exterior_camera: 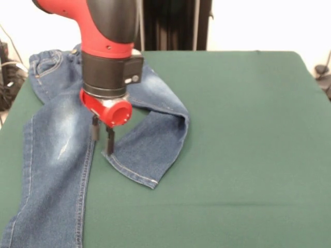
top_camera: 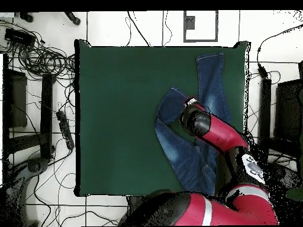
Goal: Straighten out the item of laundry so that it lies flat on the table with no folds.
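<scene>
A: Looking at the jeans (exterior_camera: 62,129), where do they lie?

B: In the front view they run down the tabletop's (exterior_camera: 243,134) nine o'clock side, waistband (exterior_camera: 44,59) up at eleven o'clock. One leg stretches straight toward seven o'clock and off the near edge. The other leg (exterior_camera: 155,134) bends back on itself, its hem (exterior_camera: 129,170) ending near the middle of the cloth, toward six o'clock from the arm.

A: And the pincer (exterior_camera: 102,135)?

B: It hangs just over the gap between the two legs, by the folded leg's inner edge. Its two dark fingers (exterior_camera: 95,129) stand slightly apart with nothing between them. Whether the tips touch the denim, I cannot tell.

A: How will the denim handle?

B: I judge it soft but fairly heavy: it should drape and drag instead of sliding freely, and the felt-like top likely grips it. Pinching one layer could lift two.

A: Best place to grab?

B: The folded leg's hem corner (exterior_camera: 152,182), probably. The stitched edge is thick and gives a firm bite, then pull toward five o'clock to open the bend.
</scene>
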`<state>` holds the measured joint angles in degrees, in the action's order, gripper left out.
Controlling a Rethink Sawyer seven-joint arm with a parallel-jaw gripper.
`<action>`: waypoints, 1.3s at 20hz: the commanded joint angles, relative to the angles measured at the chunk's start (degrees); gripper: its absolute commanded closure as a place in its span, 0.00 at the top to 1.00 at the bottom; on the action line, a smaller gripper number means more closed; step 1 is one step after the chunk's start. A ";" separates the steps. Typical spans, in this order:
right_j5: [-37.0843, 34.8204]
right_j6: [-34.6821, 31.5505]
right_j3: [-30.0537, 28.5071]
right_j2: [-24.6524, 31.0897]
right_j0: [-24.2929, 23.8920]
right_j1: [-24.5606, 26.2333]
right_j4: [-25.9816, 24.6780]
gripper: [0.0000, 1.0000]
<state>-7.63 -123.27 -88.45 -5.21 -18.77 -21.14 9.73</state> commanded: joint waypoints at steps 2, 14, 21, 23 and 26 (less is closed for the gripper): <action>1.79 -15.87 -4.71 1.63 4.44 4.04 7.25 1.00; 4.95 -14.88 -3.55 4.60 4.32 7.84 9.88 1.00; 7.43 -14.19 -1.50 5.18 4.33 11.20 11.26 1.00; 7.03 -14.19 -0.57 4.14 5.20 12.36 12.24 1.00; 8.34 -12.98 -0.18 5.96 3.52 13.36 11.19 1.00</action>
<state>-3.04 -124.01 -88.56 -5.89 -15.41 -17.90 17.64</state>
